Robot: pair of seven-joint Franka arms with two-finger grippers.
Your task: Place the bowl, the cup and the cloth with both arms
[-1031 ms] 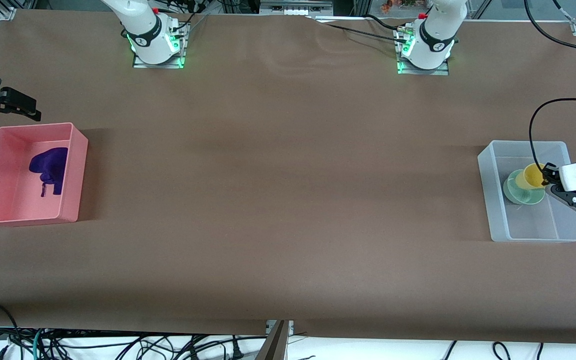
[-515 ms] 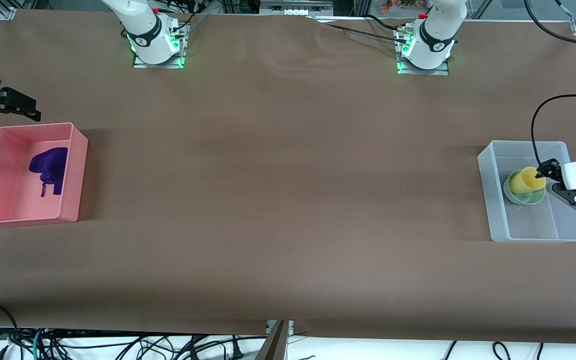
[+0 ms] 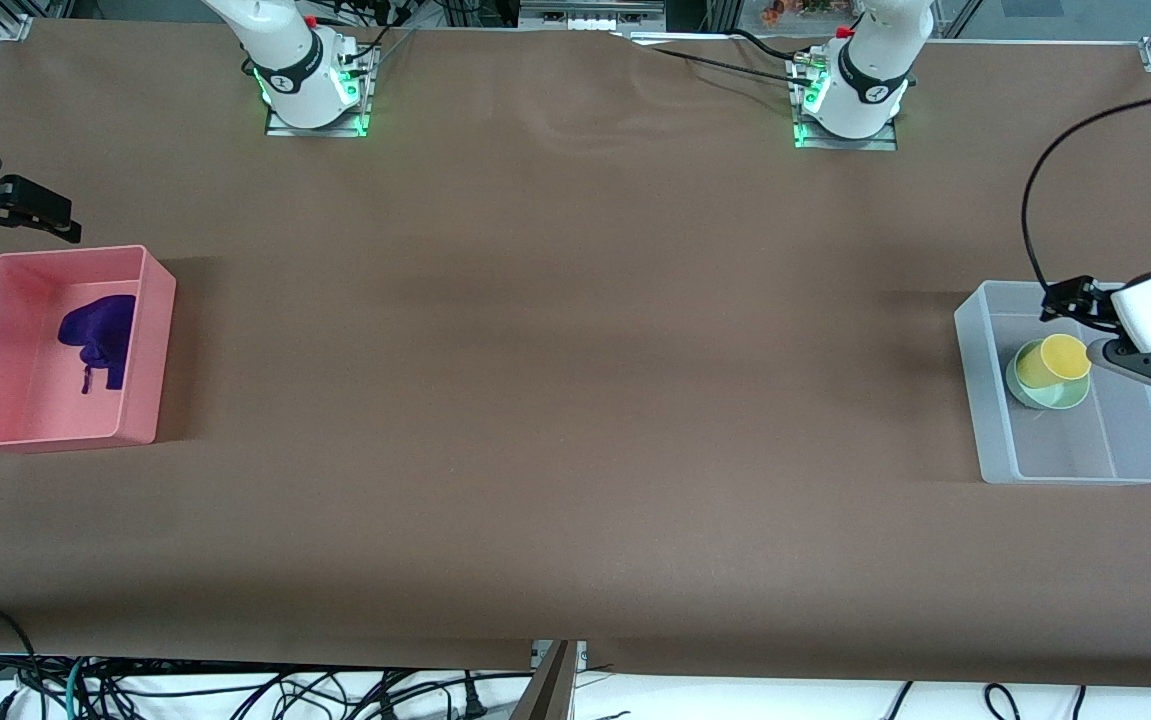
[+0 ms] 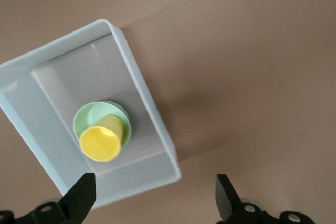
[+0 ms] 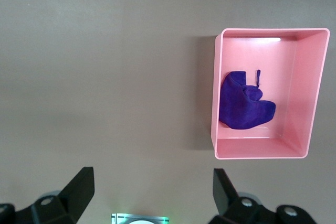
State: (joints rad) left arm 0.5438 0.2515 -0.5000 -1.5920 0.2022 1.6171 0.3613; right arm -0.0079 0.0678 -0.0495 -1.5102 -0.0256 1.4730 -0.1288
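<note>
Above the clear bin [image 3: 995, 400], left gripper [image 3: 1075, 320] fingers [image 4: 81, 198] wide apart, empty, over cup [image 3: 1053, 360] in bowl [image 3: 1055, 395]; right gripper [image 3: 40, 215] also open, empty, by the pink bin.

This is a robotics lab. Two white arm bases [image 3: 313, 85] are bolted on metal plates, lit green, along one edge of a wide surface [image 3: 575, 400] covered in plain brown sheeting. Aluminium framing [image 3: 10, 25] stands at the corners, and loose black cables [image 3: 235, 690] tangle on the floor below the edge nearest the front camera.
</note>
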